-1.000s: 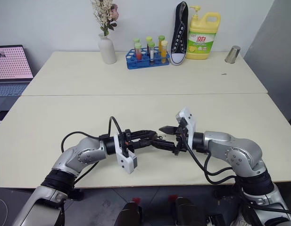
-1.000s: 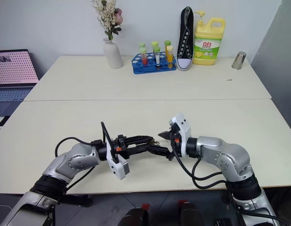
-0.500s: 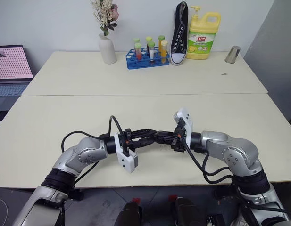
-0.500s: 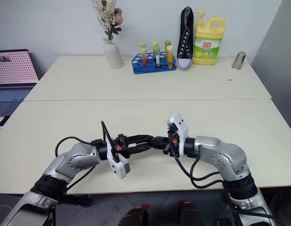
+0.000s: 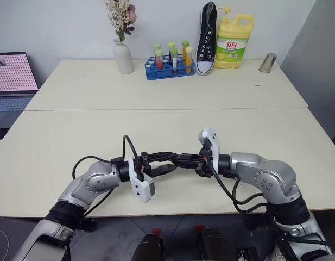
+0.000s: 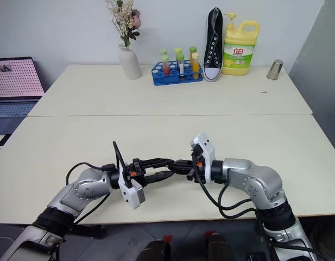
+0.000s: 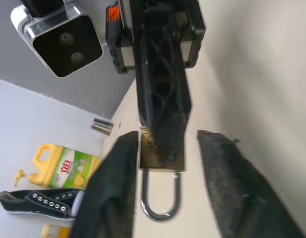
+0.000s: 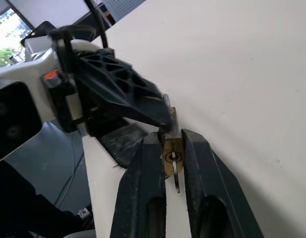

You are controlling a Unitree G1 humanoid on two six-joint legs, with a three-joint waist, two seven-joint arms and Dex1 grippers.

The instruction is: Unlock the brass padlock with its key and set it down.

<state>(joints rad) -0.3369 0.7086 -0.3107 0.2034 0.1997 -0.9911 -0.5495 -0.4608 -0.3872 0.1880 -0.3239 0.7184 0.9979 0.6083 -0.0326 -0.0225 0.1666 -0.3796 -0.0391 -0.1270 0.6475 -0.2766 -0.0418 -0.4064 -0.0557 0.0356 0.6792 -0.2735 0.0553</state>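
Our right gripper point(image 8: 168, 148) has its two black fingers pressed onto the body of the brass padlock point(image 8: 171, 151), pinching it so the keyhole face looks back up at the wrist, with a small silver key point(image 8: 175, 174) sticking out of the keyhole. Our left gripper point(image 7: 165, 148) stands with its fingers spread to either side of the same lock: one finger point(image 7: 115, 173) lies against the brass edge, the other point(image 7: 227, 168) stands clear of it, and the silver U-shaped shackle hangs down between them, its loop closed in that view. Whether the lock has actually been released, we cannot tell.

The two grippers meet tip to tip just above the near table point(image 5: 53, 141), at about its middle and close to the front edge, the left arm reaching in from the left and the right arm from the right.

Across the seam, along the far edge of the second table, stand a white vase of dried flowers point(image 5: 122, 54), a blue rack of test tubes point(image 5: 170, 64), a black sneaker point(image 5: 207, 38) propped upright, a yellow detergent bottle point(image 5: 234, 41) and a metal cup point(image 5: 267, 62). A laptop point(image 5: 14, 73) sits open at the far left.
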